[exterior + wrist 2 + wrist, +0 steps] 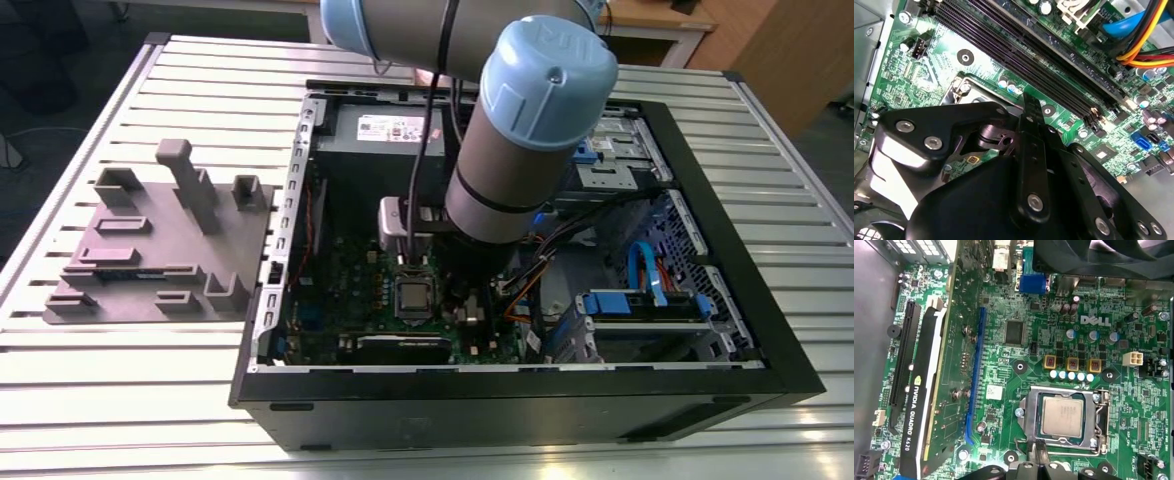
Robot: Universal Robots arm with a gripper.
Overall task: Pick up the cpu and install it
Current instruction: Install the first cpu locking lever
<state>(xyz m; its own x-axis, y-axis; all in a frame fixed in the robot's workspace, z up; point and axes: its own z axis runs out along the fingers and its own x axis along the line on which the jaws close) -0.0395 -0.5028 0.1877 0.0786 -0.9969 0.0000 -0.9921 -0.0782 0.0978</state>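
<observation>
Slatted metal table is seen in the exterior view, and an open computer case lies on it, filling the centre and right of that frame. At the left of the frame a grey plastic fixture with upright blocks rests on the same table, apart from the case. The robot arm, with light blue joint caps, comes down from the top centre of the frame into the case and covers part of the green motherboard.

In the first wrist view the motherboard is shown closely. A black graphics card stands in a slot at the left of this frame. The silver-framed socket is found at the lower centre right, and the cpu is seated flat inside it, its metal top uncovered. The cpu is also visible in the exterior view, just below the arm.

The gripper is seen at the bottom edge, just beside the lower rim of the socket. Its fingers are closed; nothing is seen held. In the second wrist view its black body covers the lower half of the frame.
</observation>
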